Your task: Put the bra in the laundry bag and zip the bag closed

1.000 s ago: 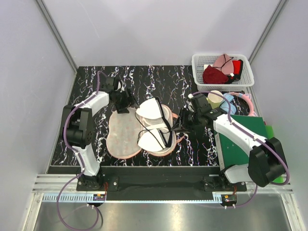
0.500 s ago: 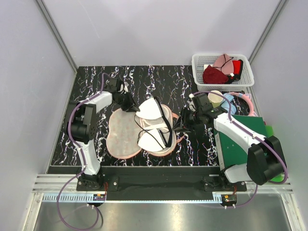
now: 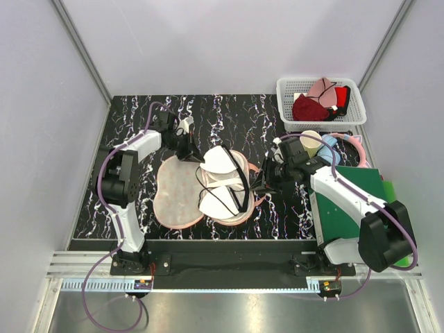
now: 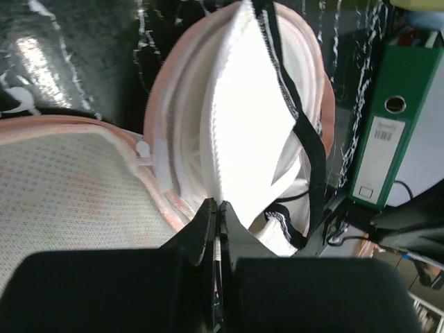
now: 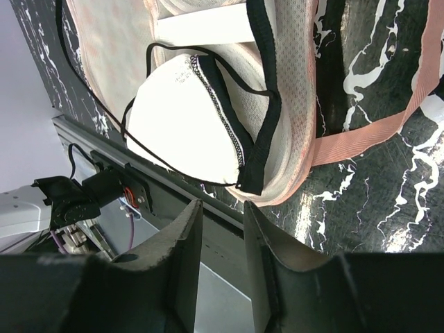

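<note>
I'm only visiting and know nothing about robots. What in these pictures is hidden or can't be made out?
- Top view: the bra covers the right half of the laundry bag, hiding the lining and zip there.
- Left wrist view: the left tool looks shut, but its own dark body hides whether it is pinching fabric.
- Right wrist view: the top edge cuts off the bra's far cup.
- Top view: piled garments hide the bottom of the basket.

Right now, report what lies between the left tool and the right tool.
Between left tool and right tool lies the bra on the open laundry bag, seen in the top external view.
</note>
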